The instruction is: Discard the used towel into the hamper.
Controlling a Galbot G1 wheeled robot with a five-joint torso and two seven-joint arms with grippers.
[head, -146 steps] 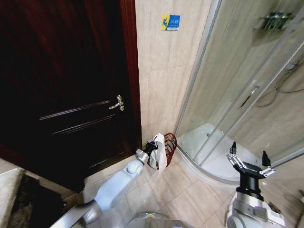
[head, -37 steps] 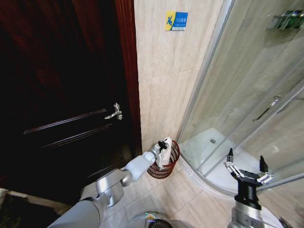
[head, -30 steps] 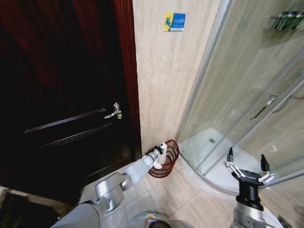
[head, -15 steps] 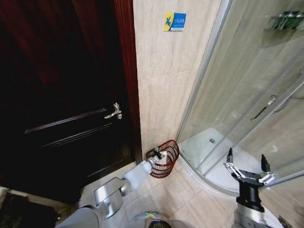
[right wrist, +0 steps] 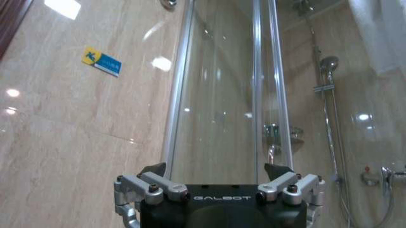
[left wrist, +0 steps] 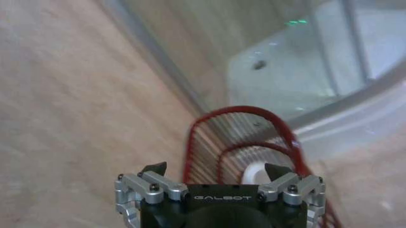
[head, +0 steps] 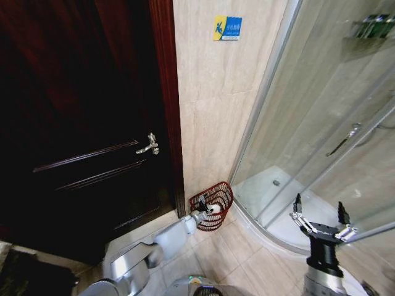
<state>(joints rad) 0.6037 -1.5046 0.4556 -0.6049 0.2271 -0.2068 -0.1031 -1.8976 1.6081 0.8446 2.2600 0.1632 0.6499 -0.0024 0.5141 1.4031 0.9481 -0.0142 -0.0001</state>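
Left gripper (left wrist: 216, 172), fingers spread and holding nothing, sits at the mouth of the tilted red hamper (head: 213, 203), with the white towel (left wrist: 255, 172) directly ahead inside it.

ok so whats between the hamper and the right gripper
In the head view, between the hamper and the open right gripper lie bare floor tile and the curved shower base. Nothing loose lies there.
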